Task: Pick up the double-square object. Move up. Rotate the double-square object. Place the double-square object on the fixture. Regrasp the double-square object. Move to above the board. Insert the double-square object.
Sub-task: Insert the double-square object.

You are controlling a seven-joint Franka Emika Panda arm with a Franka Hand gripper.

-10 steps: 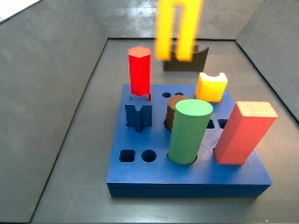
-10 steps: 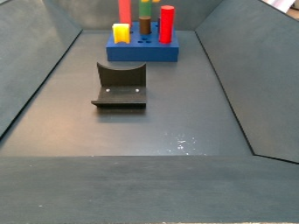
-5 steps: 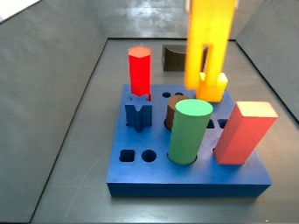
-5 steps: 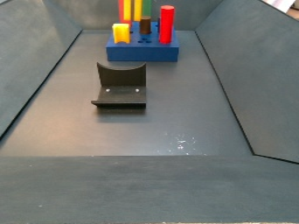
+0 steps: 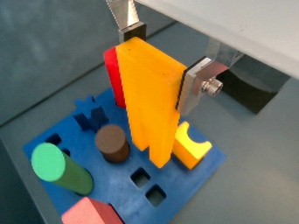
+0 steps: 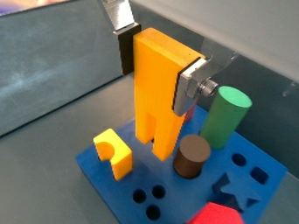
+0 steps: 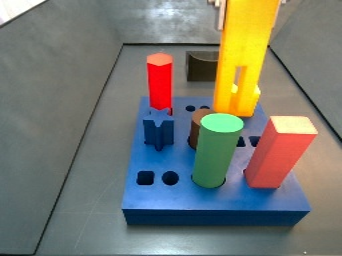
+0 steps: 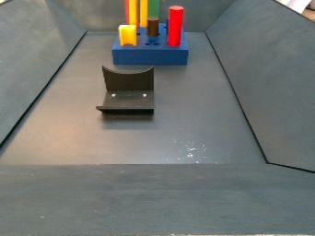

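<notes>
Wrist views: jaws of the gripper [image 5: 162, 59] clenching the double-square object [image 5: 152, 101], now hanging upright over the board [image 5: 187, 179] after traversing in. Transfer looks done; insertion is coming next.

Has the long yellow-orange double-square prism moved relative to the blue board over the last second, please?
Yes. In a side view the double-square prism, shut in the gripper, has shifted from over the dark fixture toward the blue board, now in front of its short yellow peg.

In a side view the gripper [image 7: 247, 3] is cut off by the top edge; the double-square object [image 7: 249, 55] hides the yellow peg [image 7: 246, 104] behind it.
</notes>
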